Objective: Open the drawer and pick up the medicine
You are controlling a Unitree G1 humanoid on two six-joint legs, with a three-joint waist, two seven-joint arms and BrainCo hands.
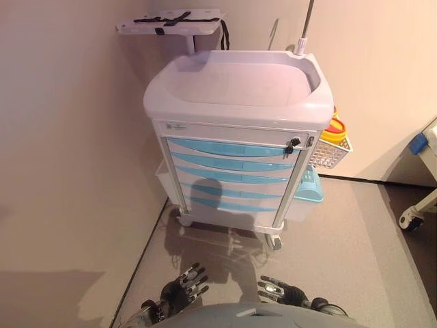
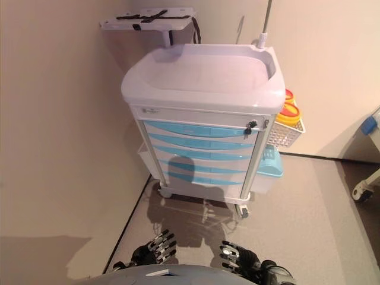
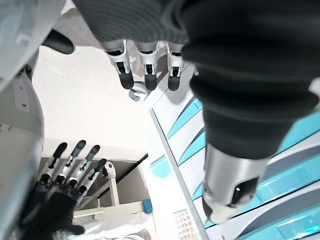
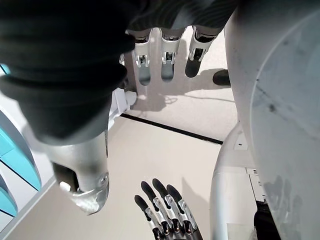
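Note:
A white medical cart (image 1: 239,89) with several light-blue drawers (image 1: 229,164) stands against the wall ahead; all drawers are shut. A key (image 1: 291,145) sits in the lock at the top right of the drawer front. No medicine shows. My left hand (image 1: 181,290) and right hand (image 1: 281,292) hang low at the bottom of the view, well short of the cart, fingers straight and empty. The left wrist view shows the drawers (image 3: 187,117) past the left hand's fingers (image 3: 145,70).
A white wire basket (image 1: 331,152) with yellow containers hangs on the cart's right side, above a blue bin (image 1: 308,188). A small shelf (image 1: 171,22) on a pole rises behind the cart. A wheeled bed frame (image 1: 420,205) stands at the right. Wall at left.

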